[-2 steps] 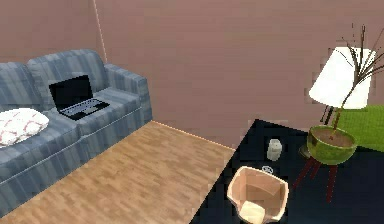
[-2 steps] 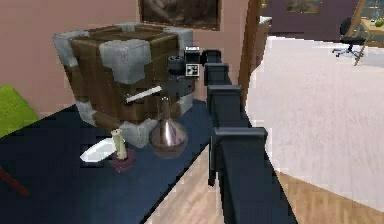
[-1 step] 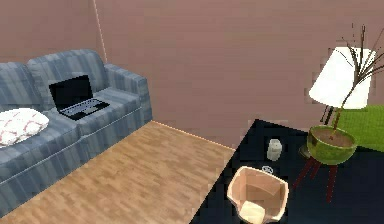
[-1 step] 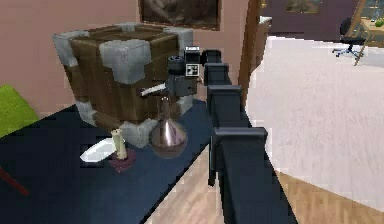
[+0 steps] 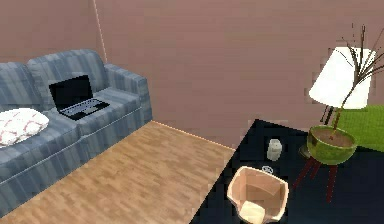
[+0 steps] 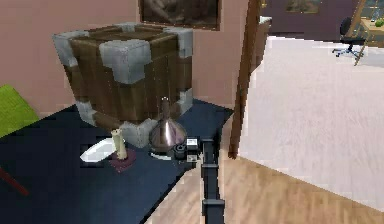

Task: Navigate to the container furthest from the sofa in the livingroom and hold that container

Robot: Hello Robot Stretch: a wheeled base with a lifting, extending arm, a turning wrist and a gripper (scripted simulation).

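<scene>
Your fingers (image 6: 174, 152) are hard to pick out against the grey flask-shaped container (image 6: 165, 129) at their eleven o'clock, so you cannot tell whether they hold anything. It stands on the dark surface (image 6: 60, 185), crate (image 6: 125, 70) behind.

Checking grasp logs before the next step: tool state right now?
Tool: its state cannot be told, nor whether it holds anything, because a grey flask stands on the dark surface right at it.
</scene>
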